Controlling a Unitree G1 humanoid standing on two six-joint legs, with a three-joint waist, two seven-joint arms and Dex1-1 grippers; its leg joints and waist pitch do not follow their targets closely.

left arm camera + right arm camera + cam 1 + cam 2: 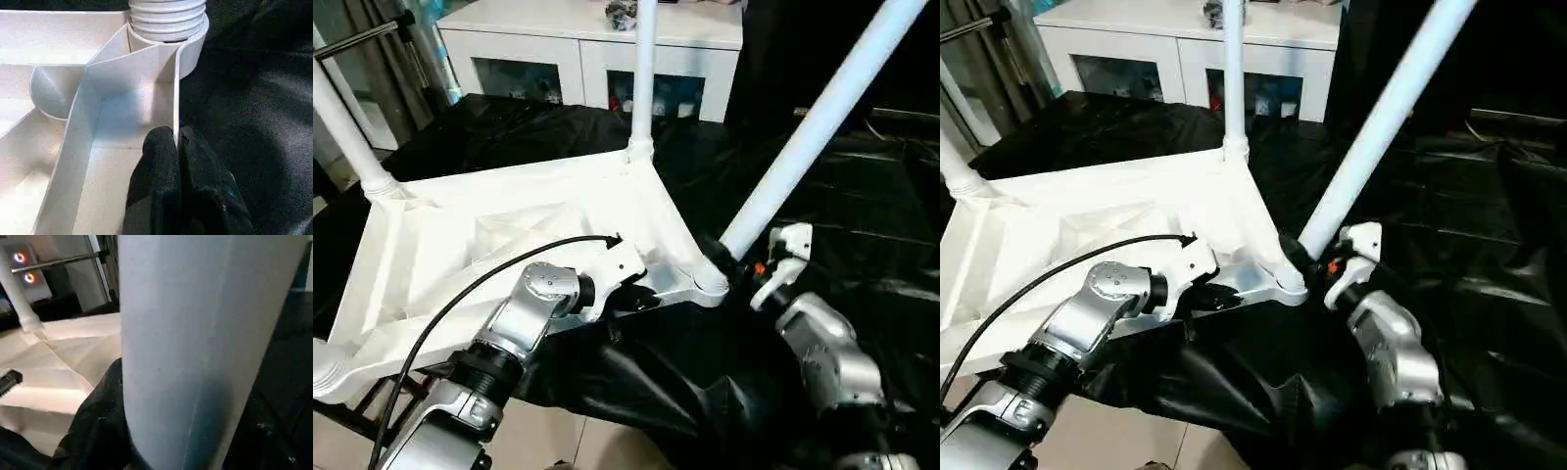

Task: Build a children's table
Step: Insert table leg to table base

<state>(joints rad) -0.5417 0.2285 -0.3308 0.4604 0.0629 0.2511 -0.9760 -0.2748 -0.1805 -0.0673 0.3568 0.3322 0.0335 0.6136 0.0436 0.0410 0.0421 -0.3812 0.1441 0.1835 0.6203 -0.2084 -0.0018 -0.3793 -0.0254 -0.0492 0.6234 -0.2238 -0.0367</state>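
Observation:
The children's table lies upside down, its white ribbed tabletop (pixel 509 225) on the black-draped work table. Three white legs rise from its corner sockets: one at the back (pixel 644 69), one at the left (pixel 347 127), and a slanting one (pixel 822 117) at the near right corner. My left gripper (pixel 177 147) is shut on the tabletop's thin rim wall (pixel 174 88), just short of that corner's threaded socket (pixel 168 19). My right gripper (pixel 729 259) grips the slanting leg (pixel 205 333) close to its base, with one black finger (pixel 98 421) pressed against the tube's side.
A white cabinet (pixel 597 39) stands behind the work table. Black cloth (pixel 862 215) covers the table to the right and hangs over the near edge. A metal rack bar (pixel 362 39) is at the far left. Light floor tiles (pixel 568 436) show below.

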